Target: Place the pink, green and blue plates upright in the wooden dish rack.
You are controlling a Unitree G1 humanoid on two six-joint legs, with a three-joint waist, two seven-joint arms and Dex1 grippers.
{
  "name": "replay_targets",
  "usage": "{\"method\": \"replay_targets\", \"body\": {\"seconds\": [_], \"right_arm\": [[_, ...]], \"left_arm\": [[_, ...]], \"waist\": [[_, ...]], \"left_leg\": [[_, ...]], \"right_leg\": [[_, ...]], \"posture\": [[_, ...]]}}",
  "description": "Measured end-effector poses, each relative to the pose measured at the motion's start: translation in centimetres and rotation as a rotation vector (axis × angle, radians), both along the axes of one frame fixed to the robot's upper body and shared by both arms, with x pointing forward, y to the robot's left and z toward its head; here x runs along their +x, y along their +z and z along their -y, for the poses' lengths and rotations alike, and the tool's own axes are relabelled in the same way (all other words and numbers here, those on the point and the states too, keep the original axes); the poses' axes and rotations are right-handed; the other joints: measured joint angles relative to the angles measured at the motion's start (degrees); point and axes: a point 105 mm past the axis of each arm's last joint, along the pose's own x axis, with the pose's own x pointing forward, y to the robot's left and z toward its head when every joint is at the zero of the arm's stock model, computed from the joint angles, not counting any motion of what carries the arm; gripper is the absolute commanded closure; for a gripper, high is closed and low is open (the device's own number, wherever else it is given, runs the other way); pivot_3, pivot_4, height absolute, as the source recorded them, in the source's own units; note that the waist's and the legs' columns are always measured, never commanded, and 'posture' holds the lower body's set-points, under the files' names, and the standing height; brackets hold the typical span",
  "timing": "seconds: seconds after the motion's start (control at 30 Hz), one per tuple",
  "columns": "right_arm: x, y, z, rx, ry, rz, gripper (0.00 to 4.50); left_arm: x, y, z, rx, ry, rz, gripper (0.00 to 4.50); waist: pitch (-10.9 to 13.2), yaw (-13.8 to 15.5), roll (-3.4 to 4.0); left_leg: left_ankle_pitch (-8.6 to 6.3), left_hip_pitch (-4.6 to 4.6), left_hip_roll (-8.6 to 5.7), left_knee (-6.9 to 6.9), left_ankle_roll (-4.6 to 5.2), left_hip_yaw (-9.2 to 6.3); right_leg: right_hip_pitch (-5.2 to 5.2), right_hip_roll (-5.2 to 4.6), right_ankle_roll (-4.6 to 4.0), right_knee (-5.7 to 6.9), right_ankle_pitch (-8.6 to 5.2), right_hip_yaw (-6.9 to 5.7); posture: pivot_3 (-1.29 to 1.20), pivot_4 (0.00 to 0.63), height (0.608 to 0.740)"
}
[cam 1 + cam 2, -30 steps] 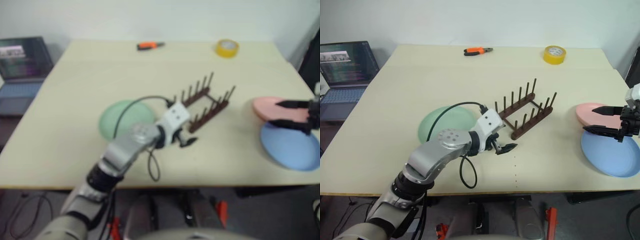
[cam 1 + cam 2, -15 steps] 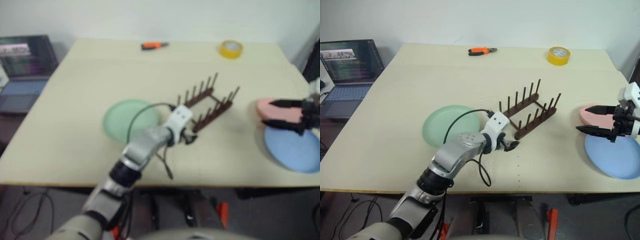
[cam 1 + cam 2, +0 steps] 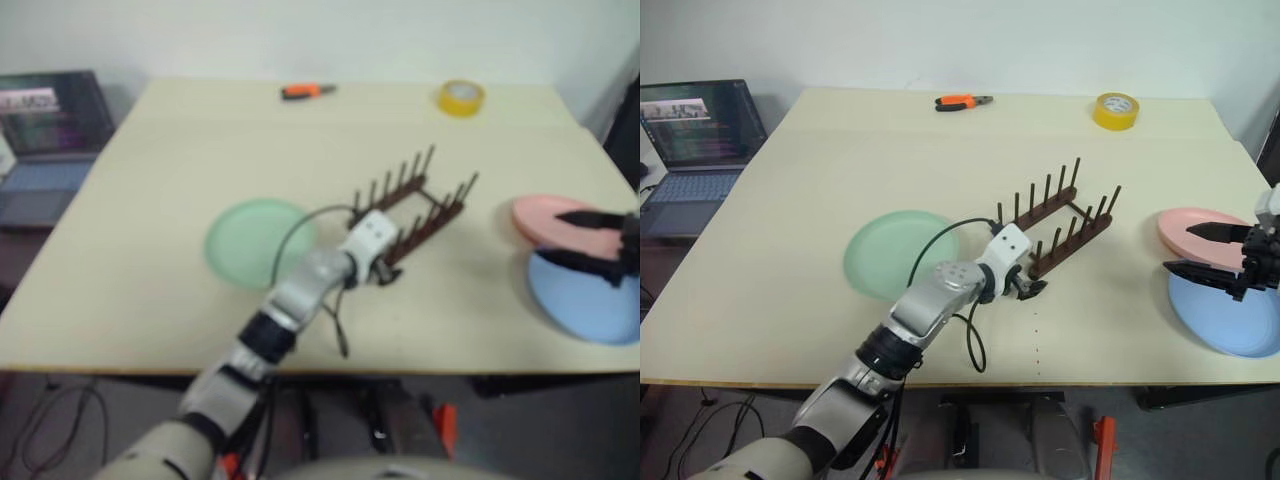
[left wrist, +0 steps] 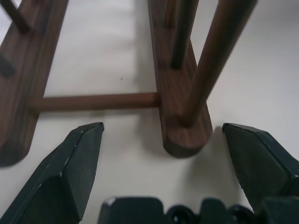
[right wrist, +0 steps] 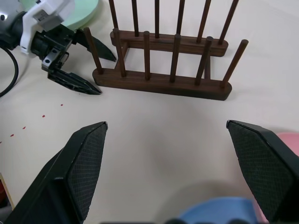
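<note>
While my left fingers [image 3: 1032, 288] stand spread wide at the near end of the rack [image 3: 1060, 228], one on either side of the end of one rail, they grip nothing. The rack sits empty near the middle of the table [image 3: 790, 200], its rails running slantwise away from me toward the right, pegs upright. The green plate [image 3: 890, 252] lies flat on the table to the left of my left arm, apart from the rack. My right fingers [image 3: 1205, 251] are also spread wide and empty, held above the spot where the pink plate [image 3: 1185, 224] and the blue plate [image 3: 1220, 318] meet at the right edge of the table. The pink one lies farther from me, the blue one nearer; whether they overlap I cannot tell. At the far edge lie orange-handled pliers [image 3: 962, 101] and a yellow tape roll [image 3: 1113, 109]. A laptop [image 3: 695, 135] stands open off the table's left side.
</note>
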Motion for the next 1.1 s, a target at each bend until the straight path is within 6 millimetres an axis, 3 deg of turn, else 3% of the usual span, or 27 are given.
{"method": "replay_targets", "body": {"seconds": [0.03,0.3,0.57,0.83,1.1], "right_arm": [[-0.1,0.1,0.0,0.001,-0.003,0.004,0.0],[-0.9,0.2,0.2,0.004,-0.052,0.028,0.0],[-1.0,-0.1,0.2,0.025,-0.078,0.046,0.0],[-0.9,-0.1,0.1,0.034,-0.081,0.059,0.0],[-0.9,-0.2,0.0,0.043,-0.087,0.07,0.0]], "left_arm": [[0.1,0.0,0.2,0.001,-0.007,0.007,0.56],[0.8,0.0,1.2,0.019,-0.057,0.043,3.47],[1.4,0.2,0.3,0.062,-0.145,0.07,3.49],[1.7,1.8,-1.2,0.109,-0.366,0.055,3.49],[1.7,1.8,0.3,0.04,-0.466,-0.034,3.49]], "waist": [[0.0,0.0,0.0],[0.0,-0.1,-0.02],[0.0,-0.2,-0.03],[0.0,-0.1,-0.02],[0.0,-0.1,-0.03]], "left_leg": [[0.0,0.0,0.0,0.0,0.0,0.0],[0.0,0.0,-0.01,0.0,0.0,-0.03],[0.0,0.0,-0.01,-0.01,-0.01,-0.02],[-0.03,-0.16,0.02,-0.04,0.03,-0.02],[-0.04,-0.24,0.01,-0.02,0.06,-0.03]], "right_leg": [[0.0,0.0,0.0,0.0,0.0,0.0],[0.0,0.0,0.0,0.01,0.0,-0.03],[-0.02,0.02,0.0,0.0,0.0,-0.04],[-0.08,0.01,0.0,-0.1,-0.01,-0.05],[-0.12,-0.01,0.02,-0.11,-0.03,-0.09]], "posture": [[0.0,0.15,0.74],[0.0,0.15,0.74],[0.0,0.15,0.74],[0.0,0.15,0.74],[0.0,0.15,0.74]]}}
